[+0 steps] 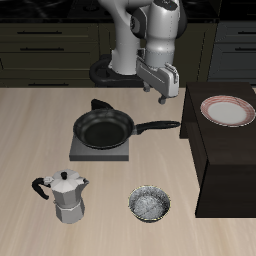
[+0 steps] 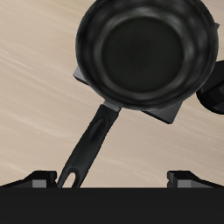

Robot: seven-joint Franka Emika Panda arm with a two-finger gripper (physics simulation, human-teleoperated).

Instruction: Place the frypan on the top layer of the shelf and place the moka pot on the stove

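Wrist view, claw (image 2: 112, 179) fingers apart, frypan (image 2: 144, 52) on stove (image 2: 166, 111) directly beneath

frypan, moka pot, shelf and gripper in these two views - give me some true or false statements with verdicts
1. The frypan sits on the stove. True.
2. The moka pot stands on the shelf. False: it stands on the table, nearer the front edge than the stove.
3. A plate lies on top of the shelf. True.
4. The gripper is closed on the frypan's handle. False: it hangs above the handle's end, touching nothing, and the wrist view shows its fingertips spread wide apart.
5. The small metal bowl is inside the frypan. False: it sits on the table beside the moka pot.
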